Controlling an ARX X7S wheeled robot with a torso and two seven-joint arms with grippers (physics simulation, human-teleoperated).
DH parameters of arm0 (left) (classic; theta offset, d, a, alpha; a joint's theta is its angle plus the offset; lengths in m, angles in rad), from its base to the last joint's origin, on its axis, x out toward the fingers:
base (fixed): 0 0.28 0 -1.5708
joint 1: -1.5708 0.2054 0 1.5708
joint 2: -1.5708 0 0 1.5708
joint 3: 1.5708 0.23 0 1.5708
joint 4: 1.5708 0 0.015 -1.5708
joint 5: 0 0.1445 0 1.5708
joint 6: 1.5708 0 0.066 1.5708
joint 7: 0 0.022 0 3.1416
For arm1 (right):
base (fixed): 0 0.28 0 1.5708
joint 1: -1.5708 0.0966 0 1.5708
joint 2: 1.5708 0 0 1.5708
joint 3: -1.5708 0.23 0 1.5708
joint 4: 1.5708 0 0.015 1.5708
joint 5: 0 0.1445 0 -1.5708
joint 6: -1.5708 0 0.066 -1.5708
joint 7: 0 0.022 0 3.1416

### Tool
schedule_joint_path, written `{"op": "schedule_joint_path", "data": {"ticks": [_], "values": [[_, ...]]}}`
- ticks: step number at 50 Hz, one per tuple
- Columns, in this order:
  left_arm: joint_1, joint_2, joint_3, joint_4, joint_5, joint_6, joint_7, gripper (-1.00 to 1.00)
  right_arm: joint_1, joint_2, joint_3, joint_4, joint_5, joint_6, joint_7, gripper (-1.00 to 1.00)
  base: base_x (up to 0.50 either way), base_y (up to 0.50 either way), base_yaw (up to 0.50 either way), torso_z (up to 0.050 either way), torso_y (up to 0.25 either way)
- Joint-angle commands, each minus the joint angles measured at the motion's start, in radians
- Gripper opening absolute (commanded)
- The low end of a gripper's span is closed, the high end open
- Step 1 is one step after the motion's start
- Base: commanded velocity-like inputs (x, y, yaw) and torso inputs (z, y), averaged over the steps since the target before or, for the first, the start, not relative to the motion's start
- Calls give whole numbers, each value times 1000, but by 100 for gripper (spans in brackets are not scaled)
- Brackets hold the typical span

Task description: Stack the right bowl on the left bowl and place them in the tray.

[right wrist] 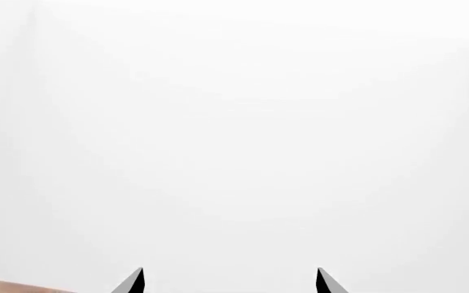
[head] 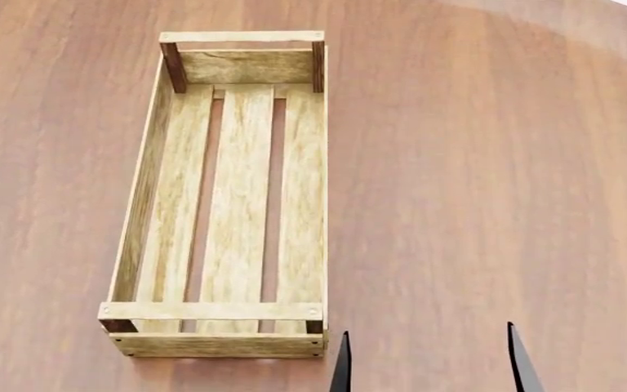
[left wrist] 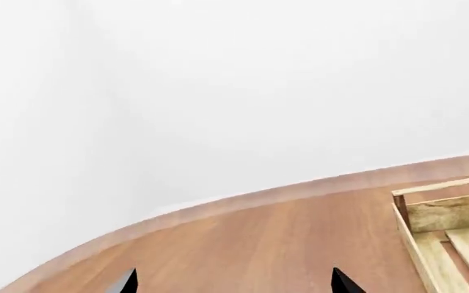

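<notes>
The tray (head: 218, 200) lies lengthwise on the round wooden bench (head: 477, 188), left of centre in the head view, its slatted floor bare. Two dark fingertips near its near right corner belong to one gripper (head: 430, 359), though which arm cannot be told. Both wrist views show jaws spread apart: the left gripper (left wrist: 234, 284) over the bench beside a tray corner (left wrist: 450, 226), the right gripper (right wrist: 229, 282) facing blank white.

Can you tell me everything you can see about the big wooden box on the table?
The tray is a long, light-wood crate lying flat on the round brown table. Its floor is three pale slats with dark gaps between them. It has low plank sides and dark brown posts in the corners, with small nails showing at the near end. It is empty: no bowls are inside it. Nothing touches it but the table. One corner also shows in the left wrist view.
</notes>
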State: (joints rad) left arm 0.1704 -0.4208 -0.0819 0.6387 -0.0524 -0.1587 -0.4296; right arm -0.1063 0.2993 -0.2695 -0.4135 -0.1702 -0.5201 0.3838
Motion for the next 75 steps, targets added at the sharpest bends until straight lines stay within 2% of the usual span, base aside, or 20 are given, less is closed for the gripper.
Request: {"op": "schedule_joint_path", "data": {"ticks": [1,9,22,43,65,75], "values": [[53,-49,-96,17,-97,-76,93,100,1,-12,16,-4,-13,2,-21,100,0,0,0,0,0],[74,-80,-175,31,-330,-163,192,100,0,-12,9,-13,-20,14,-23,100,0,0,0,0,0],[84,-109,-211,-10,-491,-226,275,100,7,-12,-1,2,-22,13,-17,100,0,0,0,0,0],[54,-88,-215,-169,-496,-209,290,100,11,-6,-12,3,-27,19,-13,100,0,0,0,0,0],[38,-60,-213,-231,-650,-337,291,100,12,2,-15,5,-23,17,-1,100,0,0,0,0,0],[43,-63,-192,-268,-628,-337,298,100,14,4,-16,10,-25,15,6,100,0,0,0,0,0]]}}
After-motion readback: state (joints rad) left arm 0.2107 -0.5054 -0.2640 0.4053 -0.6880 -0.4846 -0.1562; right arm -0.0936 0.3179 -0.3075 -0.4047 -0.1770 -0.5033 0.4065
